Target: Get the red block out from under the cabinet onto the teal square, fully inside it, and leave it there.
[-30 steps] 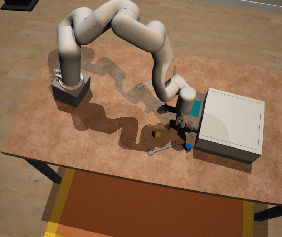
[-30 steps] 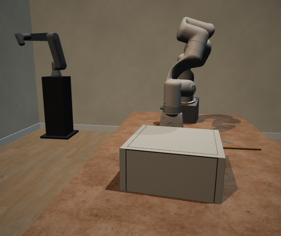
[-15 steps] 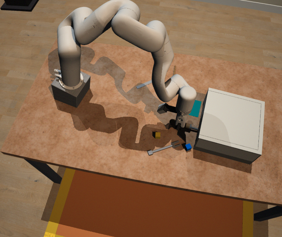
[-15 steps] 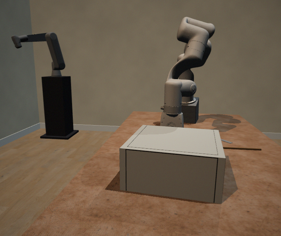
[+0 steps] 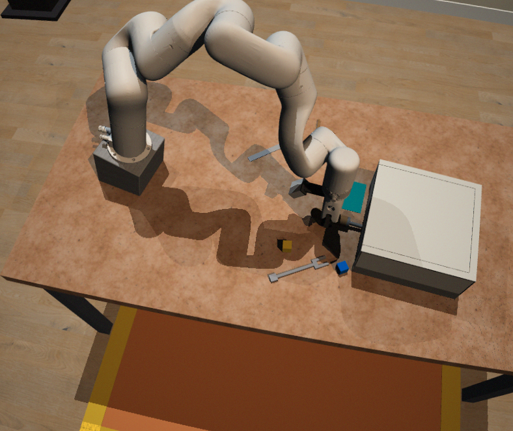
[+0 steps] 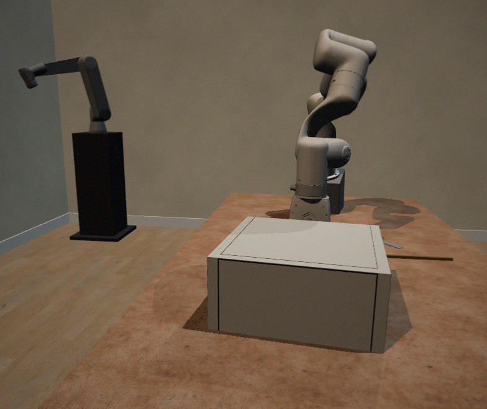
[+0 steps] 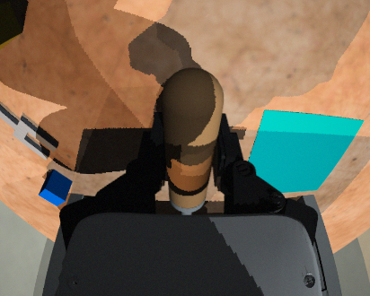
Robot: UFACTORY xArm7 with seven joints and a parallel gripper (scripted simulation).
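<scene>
Lighting is soft and fairly dim, coming from above. The arm (image 5: 289,116) throws a long, hard-edged double shadow across the table (image 5: 108,260), and the cabinet (image 6: 298,282) shades its near base. The wrist view bulges at its rim, fisheye-like. All views are sharp, without glare.

Tool handle (image 5: 353,225) running out of sight under the cabinet (image 5: 421,222), gripper (image 6: 309,216) fingertips hidden behind cabinet, table (image 5: 502,324) corner cut off.

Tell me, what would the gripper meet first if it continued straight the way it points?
The gripper, shut on a wooden tool handle, points down, so it would probably meet the table top beside the cabinet; the gap is unclear.
</scene>
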